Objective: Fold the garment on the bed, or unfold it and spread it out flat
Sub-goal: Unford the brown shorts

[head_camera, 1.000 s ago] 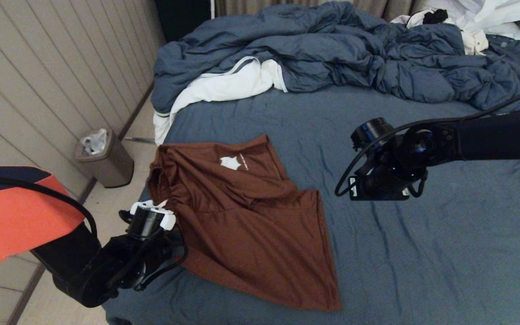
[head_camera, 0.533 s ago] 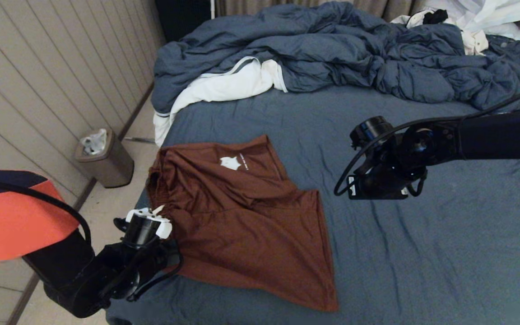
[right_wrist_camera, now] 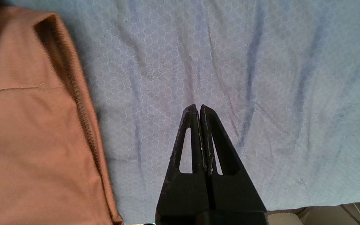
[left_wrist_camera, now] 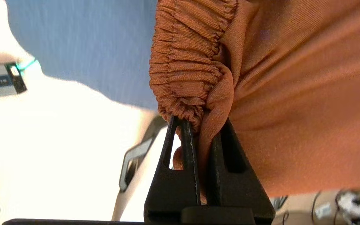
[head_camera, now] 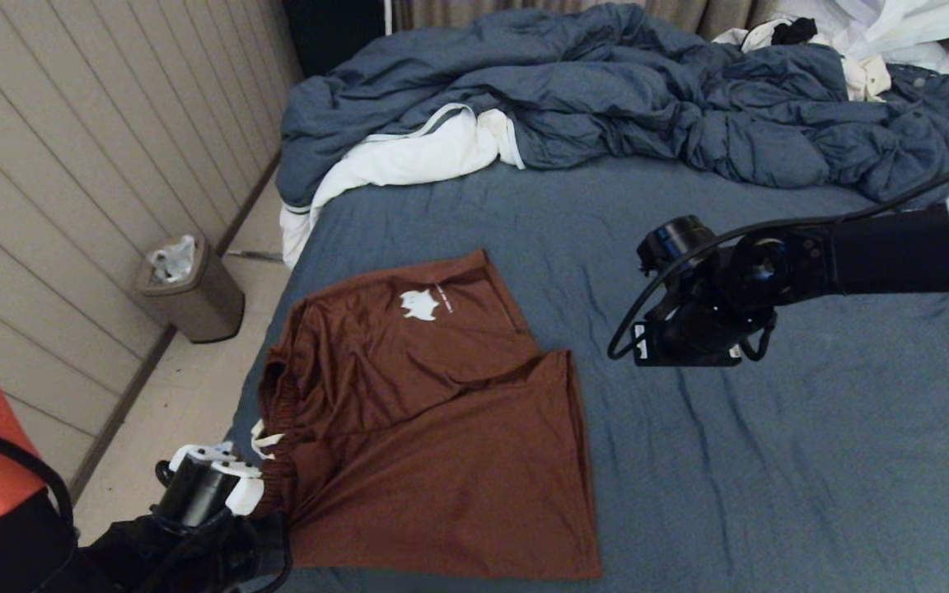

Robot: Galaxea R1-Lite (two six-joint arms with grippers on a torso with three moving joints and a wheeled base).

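wrinkled blue bed (head_camera: 771, 461); left gripper (left_wrist_camera: 202, 125) pinches smooth rust shorts' (head_camera: 433, 420) gathered waistband (left_wrist_camera: 183, 62).

rust-brown shorts (head_camera: 433, 412) lie mostly flat — waistband bunched at the bed's (head_camera: 771, 478) near left edge.

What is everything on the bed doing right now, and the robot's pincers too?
Shorts: lying spread out, waistband corner pinched.
Left pincer: shut on the shorts' waistband.
Right pincer: shut, empty, above the sheet.
Bed sheet: wrinkled.
Duvet: rumpled in a heap.
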